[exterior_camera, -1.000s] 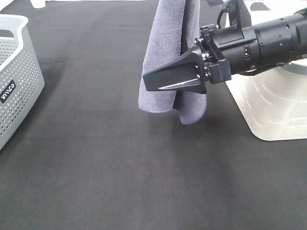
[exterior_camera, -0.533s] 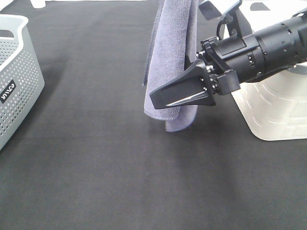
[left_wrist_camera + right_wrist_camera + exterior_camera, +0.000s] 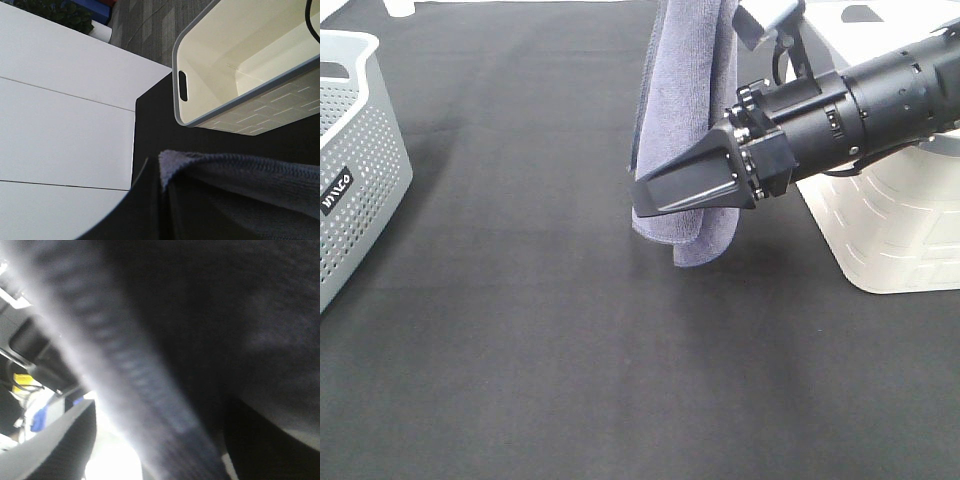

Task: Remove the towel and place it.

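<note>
The greyish-lavender towel (image 3: pixel 685 120) hangs folded from above the top edge of the exterior view, its lower end free above the black table. In the left wrist view the towel (image 3: pixel 240 195) lies right across the front of my left gripper, which holds it from above; a dark finger shows beside the cloth. My right gripper (image 3: pixel 645 195) reaches in from the right at the towel's lower half. In the right wrist view the blurred towel (image 3: pixel 150 365) runs between the two spread fingers (image 3: pixel 50 445), so the right gripper (image 3: pixel 160 450) is open around it.
A white basket (image 3: pixel 890 230) stands at the right under the right arm; it also shows in the left wrist view (image 3: pixel 215 70). A grey perforated basket (image 3: pixel 350 150) stands at the left edge. Black cloth (image 3: pixel 520 350) covers the table.
The hanging towel has shifted a little to the right. The right gripper has moved slightly right and down with it, staying at the towel's lower half.
</note>
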Action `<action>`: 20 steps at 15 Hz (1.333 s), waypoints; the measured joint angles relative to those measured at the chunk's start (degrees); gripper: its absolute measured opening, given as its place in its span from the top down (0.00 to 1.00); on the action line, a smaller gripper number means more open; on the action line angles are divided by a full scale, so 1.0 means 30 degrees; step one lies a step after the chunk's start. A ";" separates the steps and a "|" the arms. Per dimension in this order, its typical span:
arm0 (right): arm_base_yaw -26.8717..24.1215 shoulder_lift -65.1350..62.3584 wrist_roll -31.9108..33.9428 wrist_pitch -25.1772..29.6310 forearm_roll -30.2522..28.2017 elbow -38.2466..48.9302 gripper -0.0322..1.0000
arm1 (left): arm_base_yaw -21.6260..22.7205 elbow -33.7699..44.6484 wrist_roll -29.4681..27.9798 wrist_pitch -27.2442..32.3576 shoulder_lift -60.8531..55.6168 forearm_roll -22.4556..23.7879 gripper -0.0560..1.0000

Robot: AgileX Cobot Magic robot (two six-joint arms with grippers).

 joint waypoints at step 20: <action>0.0000 -0.5978 1.2624 0.1471 -1.2930 -0.4240 0.96 | 0.0000 0.0000 -1.2605 0.9129 0.0000 0.6895 0.95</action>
